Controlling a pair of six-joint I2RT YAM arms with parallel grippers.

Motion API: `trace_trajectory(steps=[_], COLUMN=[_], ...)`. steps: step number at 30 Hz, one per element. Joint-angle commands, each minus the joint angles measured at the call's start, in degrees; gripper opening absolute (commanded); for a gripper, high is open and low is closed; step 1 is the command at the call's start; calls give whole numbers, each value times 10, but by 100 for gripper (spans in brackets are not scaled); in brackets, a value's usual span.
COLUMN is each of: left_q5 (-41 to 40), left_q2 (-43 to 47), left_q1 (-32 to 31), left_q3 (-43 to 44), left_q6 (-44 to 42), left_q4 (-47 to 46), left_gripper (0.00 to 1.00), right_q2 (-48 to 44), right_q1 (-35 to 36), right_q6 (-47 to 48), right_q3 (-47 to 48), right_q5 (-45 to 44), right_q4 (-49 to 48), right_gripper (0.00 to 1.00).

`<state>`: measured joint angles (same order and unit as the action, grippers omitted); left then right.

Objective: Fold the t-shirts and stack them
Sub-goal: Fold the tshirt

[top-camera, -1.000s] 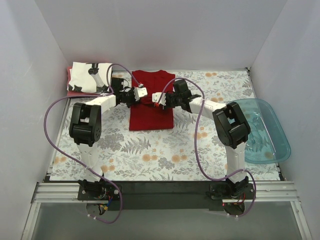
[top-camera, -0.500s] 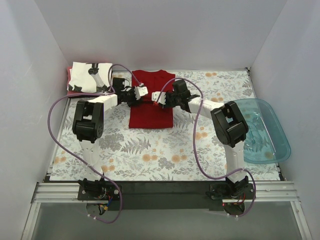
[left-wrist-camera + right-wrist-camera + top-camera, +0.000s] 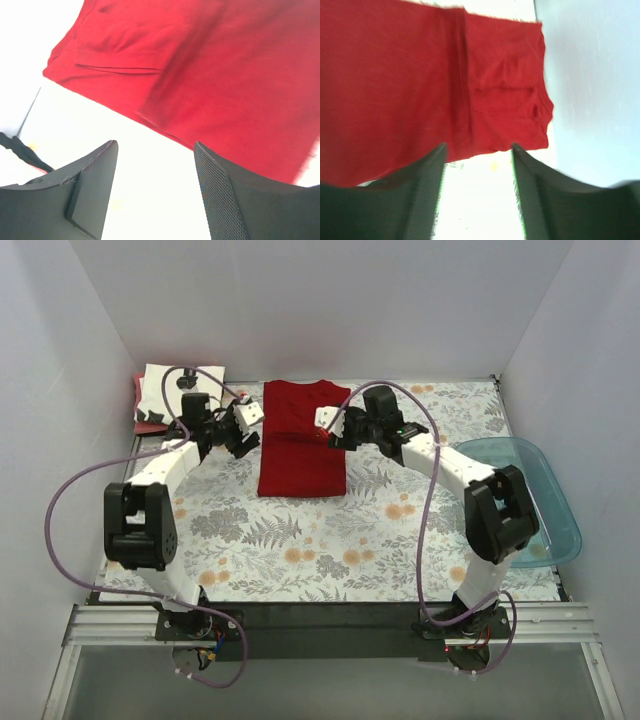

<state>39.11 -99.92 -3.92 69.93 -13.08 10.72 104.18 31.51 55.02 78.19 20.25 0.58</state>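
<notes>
Appearing overhead only: white blotchy t-shirt [image 3: 158, 390], teal tub [image 3: 545, 485].

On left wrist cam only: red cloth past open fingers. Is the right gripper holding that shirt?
Observer: No. The right gripper is open with nothing between its fingers, at the right edge of the dark red t-shirt.
Operator: Is it folded?
Observer: The top view shows it as a narrow flat rectangle on the table cloth, neck end toward the back wall.
Operator: Where's the stack?
Observer: Back left corner. The white printed t-shirt lies on the reddish-pink t-shirt, apart from the red one.
</notes>
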Motion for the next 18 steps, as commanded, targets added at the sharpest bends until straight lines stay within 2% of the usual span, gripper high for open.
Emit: trace_trajectory(steps=[1, 7, 11, 18], left_q5=[75, 104, 92, 67], left_q2=[68, 97, 75, 29], left_q1=[-5, -13, -21, -30], left_q3=[-100, -184, -197, -213], left_q6=[-22, -90, -93, -129], left_q4=[38, 33, 19, -14], left_gripper=[61, 61, 61, 61], right_q2=[-48, -40, 7, 42], right_q1=[7, 46, 54, 58], right_q6=[-16, 39, 41, 57], right_q3=[-52, -100, -96, -109], right_q5=[78, 74, 64, 49], right_q4=[53, 94, 93, 92], right_gripper=[57, 52, 48, 47])
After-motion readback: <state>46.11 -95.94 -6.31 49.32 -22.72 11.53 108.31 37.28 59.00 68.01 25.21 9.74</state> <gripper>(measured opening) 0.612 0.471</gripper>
